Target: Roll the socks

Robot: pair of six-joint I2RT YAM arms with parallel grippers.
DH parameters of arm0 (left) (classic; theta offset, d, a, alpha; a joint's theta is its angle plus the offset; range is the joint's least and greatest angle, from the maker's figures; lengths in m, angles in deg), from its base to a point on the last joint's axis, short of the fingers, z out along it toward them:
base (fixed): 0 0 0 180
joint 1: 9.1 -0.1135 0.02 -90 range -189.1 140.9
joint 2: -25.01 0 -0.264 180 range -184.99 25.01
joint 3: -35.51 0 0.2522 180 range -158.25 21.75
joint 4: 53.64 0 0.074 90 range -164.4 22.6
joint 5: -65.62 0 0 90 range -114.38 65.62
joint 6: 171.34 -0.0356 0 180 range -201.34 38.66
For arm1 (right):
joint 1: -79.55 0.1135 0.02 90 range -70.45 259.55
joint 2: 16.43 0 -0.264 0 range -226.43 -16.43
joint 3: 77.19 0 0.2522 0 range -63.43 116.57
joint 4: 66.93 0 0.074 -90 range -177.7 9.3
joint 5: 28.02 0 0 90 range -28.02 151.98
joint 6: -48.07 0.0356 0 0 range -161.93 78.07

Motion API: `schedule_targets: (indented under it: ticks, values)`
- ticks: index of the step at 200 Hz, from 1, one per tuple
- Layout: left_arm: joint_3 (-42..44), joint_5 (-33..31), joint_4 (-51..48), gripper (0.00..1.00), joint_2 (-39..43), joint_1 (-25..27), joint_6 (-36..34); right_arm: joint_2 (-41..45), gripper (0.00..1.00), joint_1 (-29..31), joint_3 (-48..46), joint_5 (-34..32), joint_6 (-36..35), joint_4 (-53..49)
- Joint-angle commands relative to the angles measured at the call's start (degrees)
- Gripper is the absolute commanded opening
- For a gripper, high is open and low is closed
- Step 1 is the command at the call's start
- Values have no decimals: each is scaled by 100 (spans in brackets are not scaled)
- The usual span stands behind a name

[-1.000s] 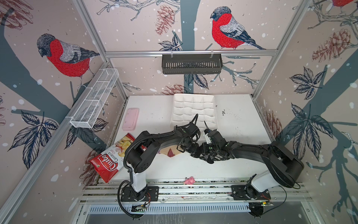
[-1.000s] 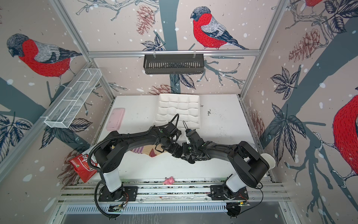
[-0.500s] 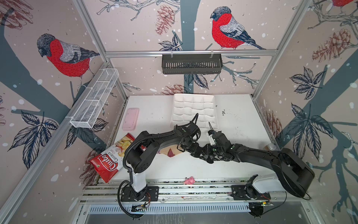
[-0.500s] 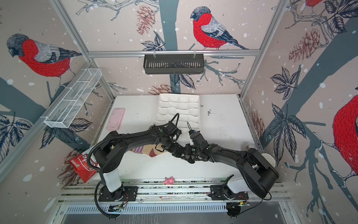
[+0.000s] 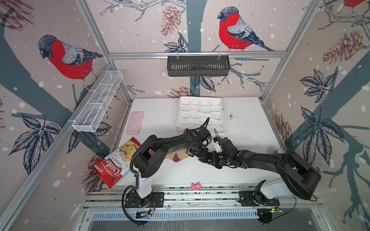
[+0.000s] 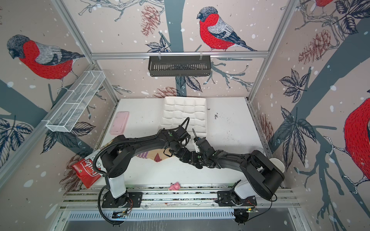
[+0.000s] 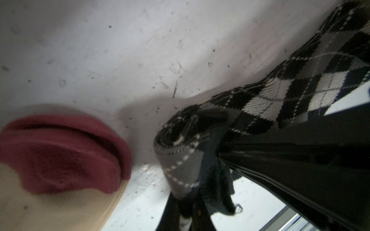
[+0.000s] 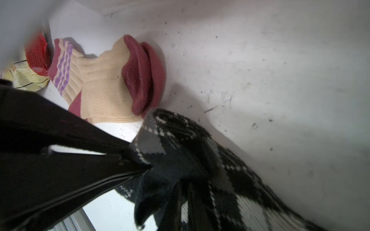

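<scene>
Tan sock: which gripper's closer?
Left, narrowly. Left gripper pinches the argyle sock roll on the side beside the tan sock toe; right gripper pinches the same roll from the far side.

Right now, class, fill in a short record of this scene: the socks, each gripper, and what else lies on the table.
argyle sock: one end rolled, on the white table, pinched by both grippers
tan sock: lying loose beside it, maroon toe close to the roll, not held
left gripper: shut on argyle sock
right gripper: shut on argyle sock
other items: chips bag at left edge, pink case, white tray, pink toy on front rail
</scene>
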Motion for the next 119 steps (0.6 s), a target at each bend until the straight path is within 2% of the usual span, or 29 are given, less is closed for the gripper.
schedule_targets:
  ticks: [1,53,119]
  values:
    - [-51,-6,-157,12,9,18,76,-133,11,2,23,99,58,329]
    - [10,306,-55,20,105,10,19,-300,10,-66,-66,118,77,382]
    - [67,580,91,21,300,-60,14,-290,10,-146,-173,140,68,389]
